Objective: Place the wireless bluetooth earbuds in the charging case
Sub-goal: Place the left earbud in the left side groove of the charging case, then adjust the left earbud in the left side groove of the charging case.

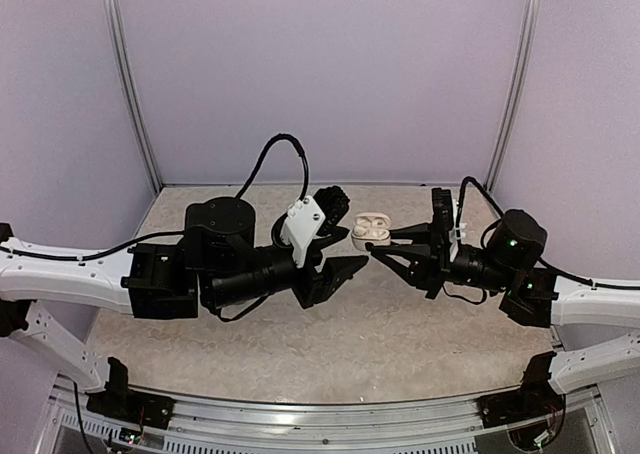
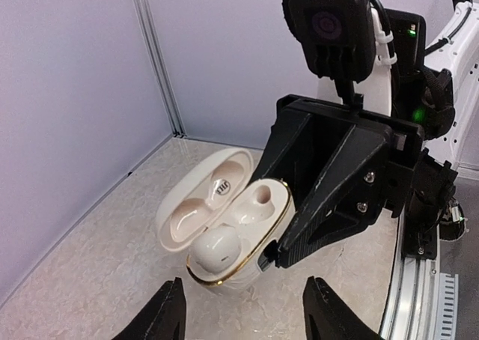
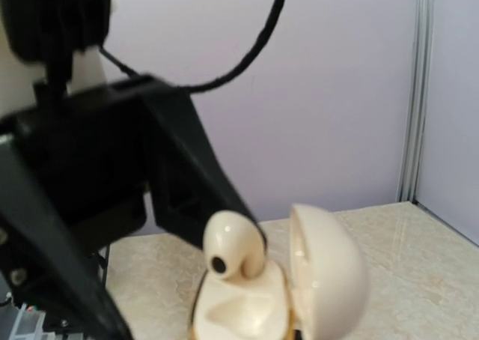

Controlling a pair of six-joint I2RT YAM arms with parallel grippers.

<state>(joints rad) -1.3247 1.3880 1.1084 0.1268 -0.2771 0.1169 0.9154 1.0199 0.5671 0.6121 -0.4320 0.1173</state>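
Trouble could start at the left gripper. Its two fingers are wide apart with nothing in them. If it pushes in crooked, it could bump the white case and knock it loose. One white earbud sits in the case, on the side near the left gripper. In the right wrist view it seems to stick up a bit, so I think it may not be all the way in. It could pop out if the case tips. The empty cup beside it has no bud, and the lid is open. The right gripper seems to pinch the case by its edge, a thin hold that could slip. The case is just ahead of the left fingers. No other buds show.
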